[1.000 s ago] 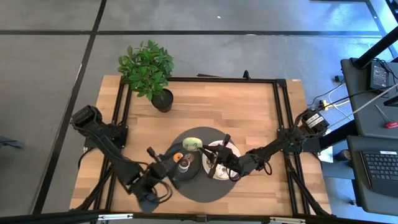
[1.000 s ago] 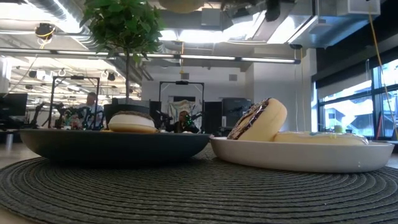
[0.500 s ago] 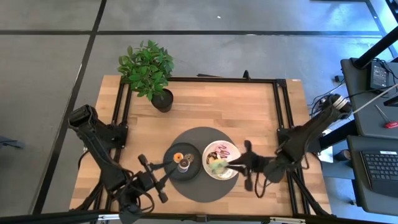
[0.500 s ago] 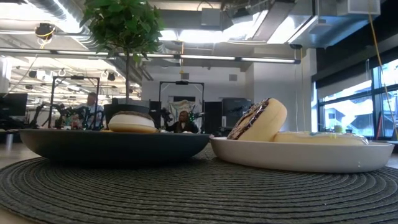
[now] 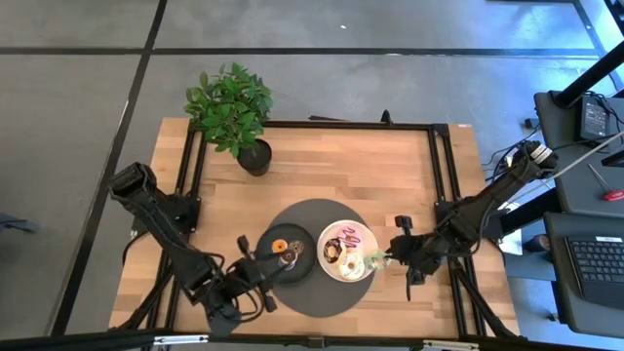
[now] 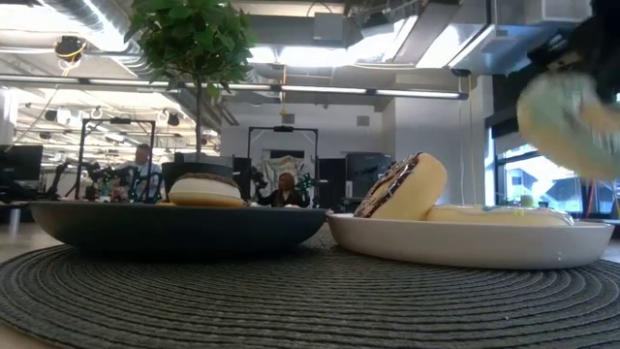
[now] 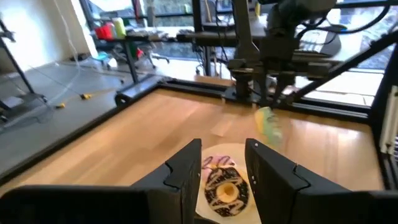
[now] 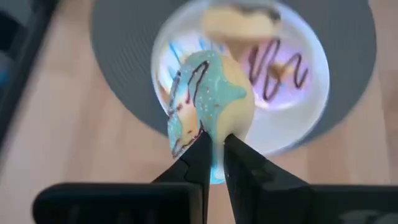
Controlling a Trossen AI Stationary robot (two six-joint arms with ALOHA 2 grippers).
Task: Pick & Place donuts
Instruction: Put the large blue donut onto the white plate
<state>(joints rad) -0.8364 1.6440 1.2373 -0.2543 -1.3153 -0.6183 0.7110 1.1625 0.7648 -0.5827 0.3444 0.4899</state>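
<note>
Green icing with dark drizzle marks the donut [image 8: 208, 99] that is clamped on edge between the fingers of the right gripper [image 8: 213, 149], its ring held upright and its long axis standing vertical; it is carried just above the rim of the white plate [image 8: 323, 93] on the side toward the right arm. Half a second earlier this donut was seen higher, over the plate's middle. On the white plate a chocolate-iced donut [image 5: 333, 252] is propped tilted, with a pink one [image 5: 355, 234] lying flat beside it. In the low view the tilted chocolate donut [image 6: 404, 187] leans against the plate's contents, and the held green donut [image 6: 572, 121] is seen blurred at the top right. The dark grey plate [image 5: 269, 269] holds an orange mini donut [image 5: 279, 245] and other small ones. The left gripper [image 5: 261, 270] is held at that plate's near edge with fingers [image 7: 186, 171] apart and nothing between them. Both plates rest on a round woven mat [image 6: 291, 301]. Farther off, a potted plant [image 5: 232, 109] stands at the table's corner.
</note>
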